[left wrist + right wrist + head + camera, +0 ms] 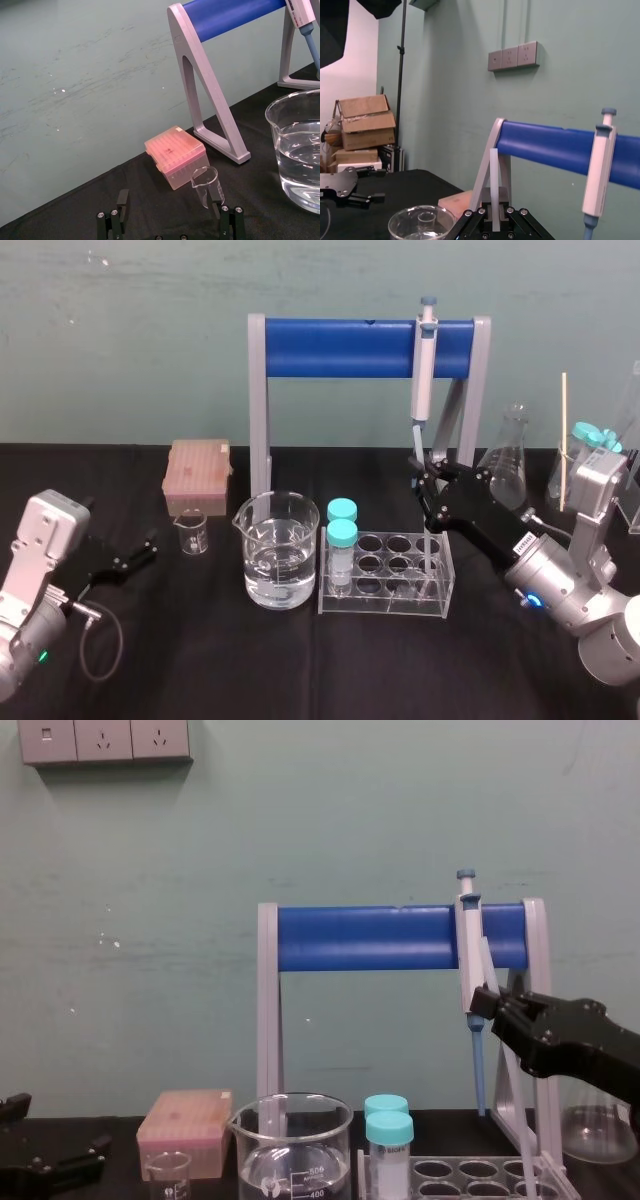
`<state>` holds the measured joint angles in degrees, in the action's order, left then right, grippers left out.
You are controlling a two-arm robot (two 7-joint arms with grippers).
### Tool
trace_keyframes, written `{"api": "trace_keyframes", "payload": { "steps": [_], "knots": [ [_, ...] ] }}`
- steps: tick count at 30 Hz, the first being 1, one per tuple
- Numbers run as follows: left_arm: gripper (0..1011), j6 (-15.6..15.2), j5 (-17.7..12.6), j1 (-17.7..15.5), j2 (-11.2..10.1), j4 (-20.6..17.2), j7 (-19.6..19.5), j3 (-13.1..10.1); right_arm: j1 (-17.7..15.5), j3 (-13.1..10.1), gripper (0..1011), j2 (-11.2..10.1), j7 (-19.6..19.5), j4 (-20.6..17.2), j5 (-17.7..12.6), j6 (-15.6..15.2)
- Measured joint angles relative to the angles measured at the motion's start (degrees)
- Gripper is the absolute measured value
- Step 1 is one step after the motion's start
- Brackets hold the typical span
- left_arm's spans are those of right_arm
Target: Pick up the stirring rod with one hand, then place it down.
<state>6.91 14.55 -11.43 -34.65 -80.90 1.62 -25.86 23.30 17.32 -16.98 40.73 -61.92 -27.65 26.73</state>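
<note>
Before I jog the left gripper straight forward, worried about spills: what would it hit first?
Probably the small beaker, just ahead of the open left gripper, off toward one finger; the pink tip box sits behind it.

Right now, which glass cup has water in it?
The big beaker beside the tube rack: it holds clear water. The tiny beaker in front of the pink box looks empty.

Whitish rod (494,176); blue-barred grey stand (340,348); pink box (198,475); teal caps (342,531).
</note>
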Motion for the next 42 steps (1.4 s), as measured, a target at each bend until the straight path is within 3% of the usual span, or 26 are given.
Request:
{"api": "trace_keyframes", "payload": {
  "steps": [25, 42],
  "knots": [
    [1000, 0.0, 0.0, 0.0, 0.0, 0.0, 0.0, 0.0, 2.6, 1.9, 71, 0.7, 1.8, 7.2, 0.2, -2.1],
    [1000, 0.0, 0.0, 0.0, 0.0, 0.0, 0.0, 0.0, 2.7, 2.0, 71, 0.7, 1.5, 7.4, 0.6, -2.4]
  ]
}}
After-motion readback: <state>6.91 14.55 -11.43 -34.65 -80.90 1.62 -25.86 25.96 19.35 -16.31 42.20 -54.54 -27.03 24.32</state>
